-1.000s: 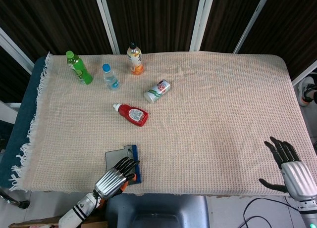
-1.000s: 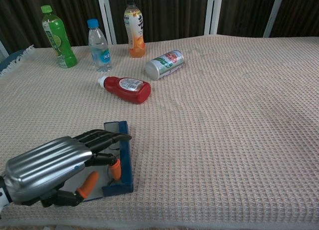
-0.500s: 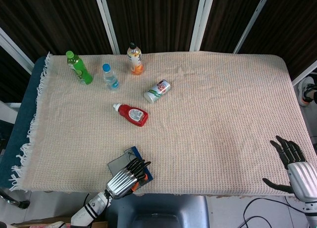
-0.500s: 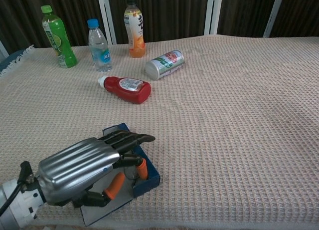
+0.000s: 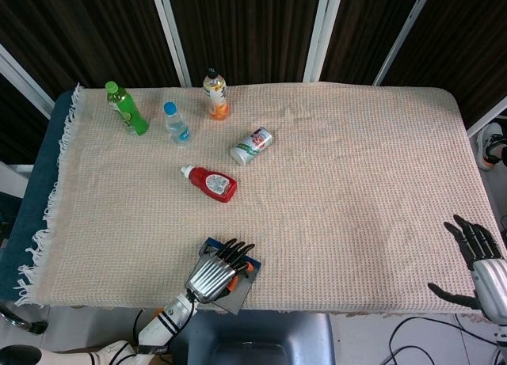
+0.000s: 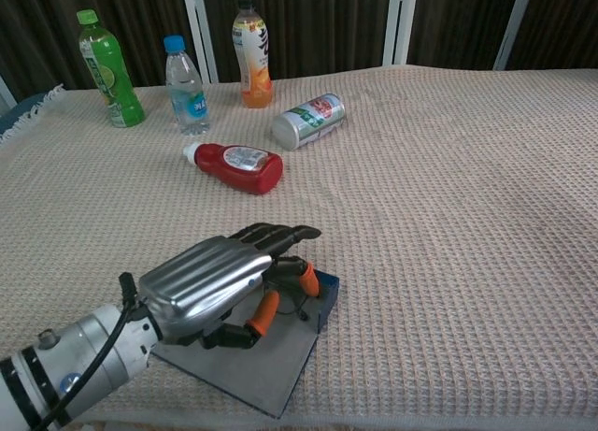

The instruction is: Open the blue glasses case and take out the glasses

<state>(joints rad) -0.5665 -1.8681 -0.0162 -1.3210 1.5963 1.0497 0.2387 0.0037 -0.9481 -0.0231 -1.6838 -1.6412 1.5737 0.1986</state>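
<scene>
Chest view: your left hand (image 6: 220, 280) is over the dark wire glasses (image 6: 280, 295) in the open blue glasses case (image 6: 271, 347), long axis 10-to-4 o'clock, at the tabletop's (image 6: 448, 216) near edge. Right hand (image 5: 485, 264) released.

Brightness: even and bright over the woven tablecloth (image 5: 333, 175) in both views; the panels behind the table stay dark.
Light source: overhead and diffuse, judging by the short shadows.
Shadows: soft and small beside the ketchup bottle (image 5: 211, 183) and the can (image 5: 252, 146); a darker patch lies under the left hand (image 6: 220, 281).
Glare: pale streaks on the left hand's metal back; a highlight on the can's side in the chest view.
Focus: head view sharp throughout; in the chest view the near forearm is slightly soft.
Distortion: the table's far edge bows slightly in the head view.
</scene>
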